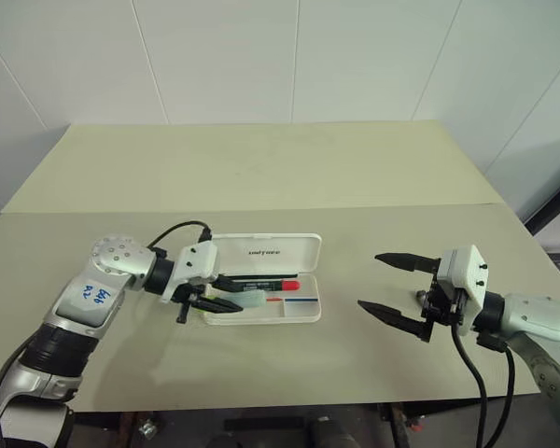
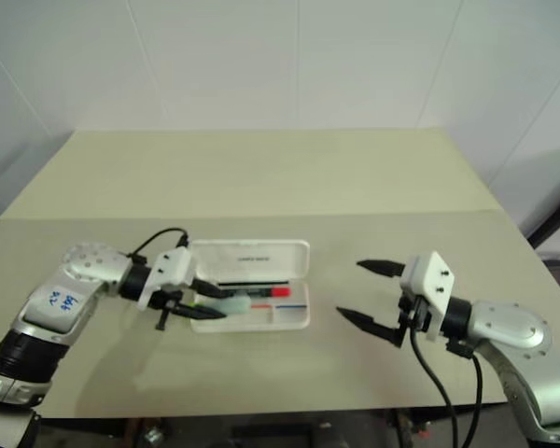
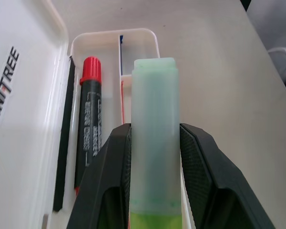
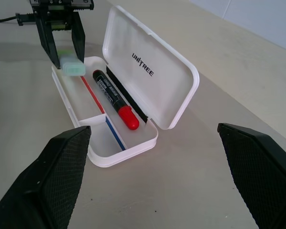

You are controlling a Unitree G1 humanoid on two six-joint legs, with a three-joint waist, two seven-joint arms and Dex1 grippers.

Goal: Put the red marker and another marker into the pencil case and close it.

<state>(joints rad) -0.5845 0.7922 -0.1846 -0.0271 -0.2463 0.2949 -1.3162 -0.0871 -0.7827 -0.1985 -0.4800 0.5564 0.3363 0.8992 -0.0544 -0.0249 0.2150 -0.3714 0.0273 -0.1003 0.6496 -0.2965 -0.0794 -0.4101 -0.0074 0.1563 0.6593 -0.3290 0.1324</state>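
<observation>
Highlighter (image 3: 155,138), green with a pale mint cap end, sits clamped between the two black fingers of the left claw (image 1: 212,301). Its long axis runs straight out along the fingers, mint end leading.

Pencil case (image 4: 128,143) lies open on the table (image 1: 261,168), lid (image 4: 152,71) tipped back on its hinge. The left claw hovers at the case's near end, and the mint tip already overhangs the tray directly ahead of the fingers.

Red marker (image 4: 114,101) is already inside, lying flat just beside the highlighter on the lid side. Its barrel runs roughly parallel to the highlighter's axis, red cap pointing away from the left claw.

Key relation: the free tray slot is ahead of and below the left claw, between the red marker and the tray's front wall. The highlighter is roughly aligned with the tray's length, so I'd judge it needs only lowering and letting go, no re-orientation. Main risk I see is the tip landing on the inner divider or the front rim.

Right claw (image 1: 399,289) has its fingers spread wide and carries nothing. It hangs over the table well apart from the case's far end, pointing back toward the case.

Left arm is clearly the nearer one. Lid closing is not yet done.
</observation>
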